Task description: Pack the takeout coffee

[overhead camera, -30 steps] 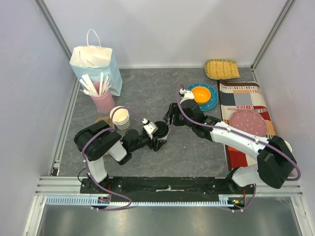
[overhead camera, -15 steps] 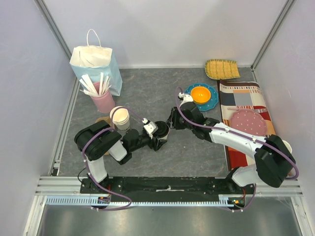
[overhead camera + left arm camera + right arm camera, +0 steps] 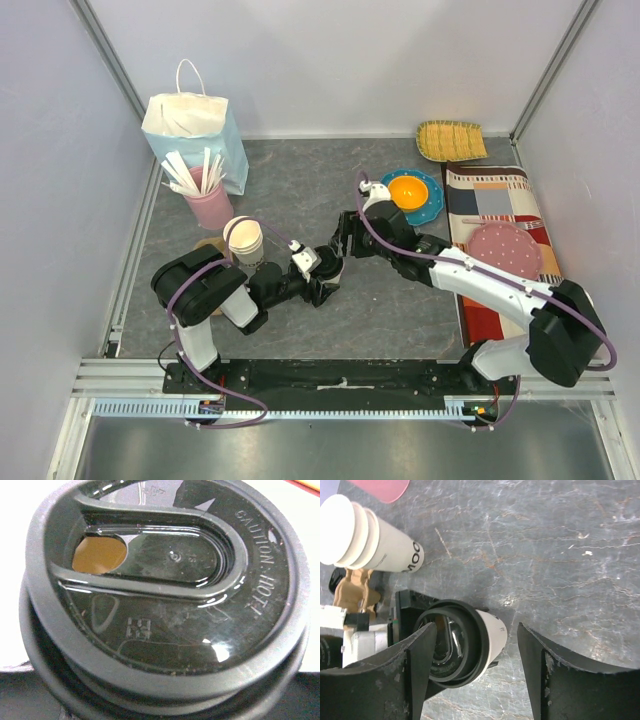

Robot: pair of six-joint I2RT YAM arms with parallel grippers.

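A: What does your left wrist camera give you that the other views don't?

B: Only the black lid (image 3: 165, 600), filling the frame. You can see an oval recess, a sip hole (image 3: 99, 555) showing brown through it, and raised letters reading "CAUTION: HOT". No fingers and no table show there.

A: And your right wrist camera?

B: There you get the whole takeout coffee (image 3: 491, 630), a short white paper wall under that lid. It stands upright with the lid on top, held in your left gripper (image 3: 320, 280), whose black parts sit around the rim. Those jaws are set wide and closed on the cup. Your right gripper (image 3: 475, 630) is spread wide and holds nothing. The cup stands just past its fingertips, in line with the gap.

A: What does the overhead view add?

B: It shows the two grippers meeting tip to tip over the grey table (image 3: 300, 190), and it shows the containers. Just behind your left gripper, beside its arm, stand the stacked paper cups (image 3: 243, 240), nested one inside another, beside a tan cardboard piece (image 3: 211, 246). Farther back on that side a pink cup (image 3: 210, 208) holds white sticks (image 3: 190, 170). Touching it is a paper bag (image 3: 195, 125) with a loop handle, and you cannot tell what is in it. Beyond your right gripper a blue plate (image 3: 432, 205) carries an orange bowl (image 3: 408, 188).
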